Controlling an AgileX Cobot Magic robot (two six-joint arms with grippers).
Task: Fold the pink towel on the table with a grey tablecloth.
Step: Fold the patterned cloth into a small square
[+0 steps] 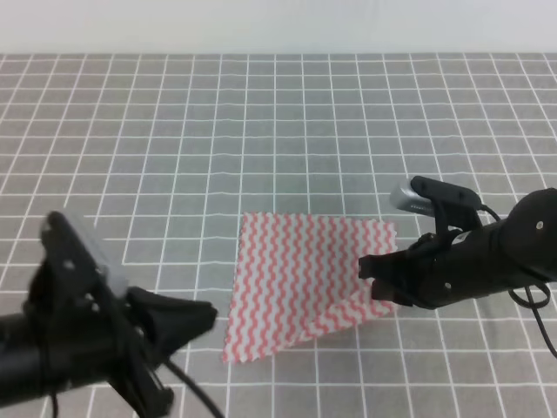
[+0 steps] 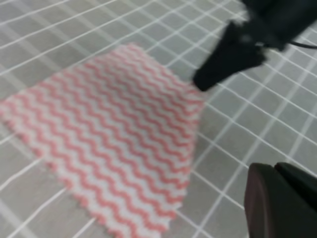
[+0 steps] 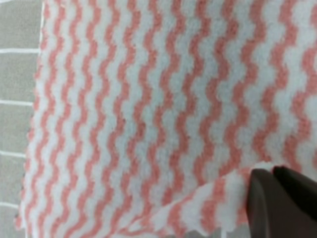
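Note:
The pink towel (image 1: 300, 279) lies on the table with a grey tablecloth (image 1: 261, 131), its lower right part raised and drawn in so the outline narrows toward the lower left. My right gripper (image 1: 372, 272) is at the towel's right edge, shut on a corner there. In the right wrist view its fingers (image 3: 277, 203) pinch a curled-up fold of the towel (image 3: 148, 99). My left gripper (image 1: 207, 313) hovers just left of the towel's lower left corner, apart from it, with its fingers together. The left wrist view shows the towel (image 2: 114, 134), the right gripper (image 2: 200, 84) and my left fingertips (image 2: 277, 198).
Grey gridded cloth (image 2: 257, 124) stretches on every side of the towel, with a pale wall (image 1: 278, 26) along the far edge. The left arm's dark body (image 1: 70, 340) fills the lower left corner and the right arm (image 1: 487, 252) the right side.

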